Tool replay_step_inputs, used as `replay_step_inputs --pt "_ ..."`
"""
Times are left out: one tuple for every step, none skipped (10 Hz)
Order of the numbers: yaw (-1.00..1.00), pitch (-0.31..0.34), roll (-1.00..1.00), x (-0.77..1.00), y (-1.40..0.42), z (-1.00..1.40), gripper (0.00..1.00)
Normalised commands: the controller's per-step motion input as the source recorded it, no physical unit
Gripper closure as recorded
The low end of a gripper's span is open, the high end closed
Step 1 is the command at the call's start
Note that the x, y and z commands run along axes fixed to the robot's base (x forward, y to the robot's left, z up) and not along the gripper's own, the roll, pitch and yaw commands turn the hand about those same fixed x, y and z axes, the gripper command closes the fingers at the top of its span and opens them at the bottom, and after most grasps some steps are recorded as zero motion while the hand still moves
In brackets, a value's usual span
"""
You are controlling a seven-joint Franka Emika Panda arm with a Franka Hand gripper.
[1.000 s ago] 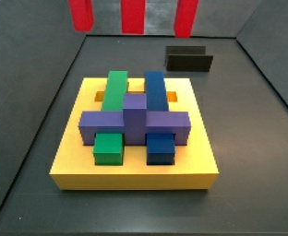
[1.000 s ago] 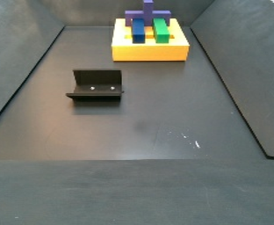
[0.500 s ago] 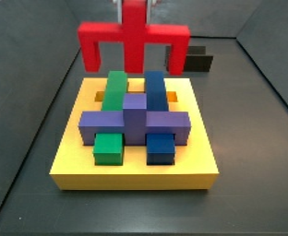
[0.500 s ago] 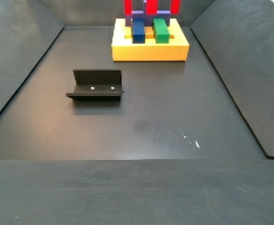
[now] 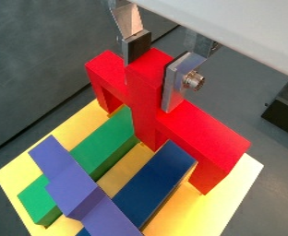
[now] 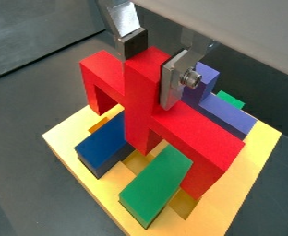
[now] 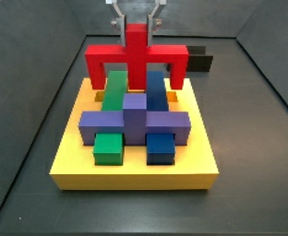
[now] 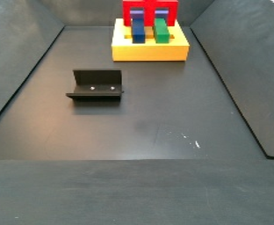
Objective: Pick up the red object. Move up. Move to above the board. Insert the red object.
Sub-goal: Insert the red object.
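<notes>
The red object (image 7: pixel 137 55) hangs legs down over the far part of the yellow board (image 7: pixel 134 171). Its two legs straddle the far ends of the green block (image 7: pixel 115 88) and the blue block (image 7: pixel 154 88), with the stem between them. The purple block (image 7: pixel 134 118) lies across them nearer the front. The gripper (image 7: pixel 136 26) is shut on the red object's stem from above. Both wrist views show the silver fingers (image 5: pixel 184 81) (image 6: pixel 180 81) clamping the red object (image 5: pixel 184 129) (image 6: pixel 184 138). Whether the legs touch the board (image 8: pixel 150 51) I cannot tell.
The fixture (image 8: pixel 96 85) stands on the dark floor at mid left, well away from the board; it also shows behind the red object in a side view (image 7: pixel 201 61). Dark sloping walls enclose the floor on all sides.
The gripper with the red object has come down from the top of the side views. The legs now hang low around the green and blue blocks.
</notes>
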Motion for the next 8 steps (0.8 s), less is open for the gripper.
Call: replay_step_inputs --pt "0.00 -0.213 -0.01 0.00 0.10 -0.15 1.00" --pt "0.00 -0.234 -0.03 -0.09 0.18 -0.12 1.00" --pt "0.00 -0.244 0.00 -0.09 0.14 -0.04 1.00" --pt "0.00 -0.229 0.00 -0.08 0.10 -0.01 1.00" --pt "0.00 -0.197 0.01 -0.15 0.06 0.00 1.00" --pt "0.00 -0.170 0.05 -0.10 0.00 0.00 1.00" --pt "0.00 -0.099 0.14 0.00 -0.13 -0.13 1.00" --pt "0.00 -0.026 0.14 -0.03 -0.05 -0.23 1.00"
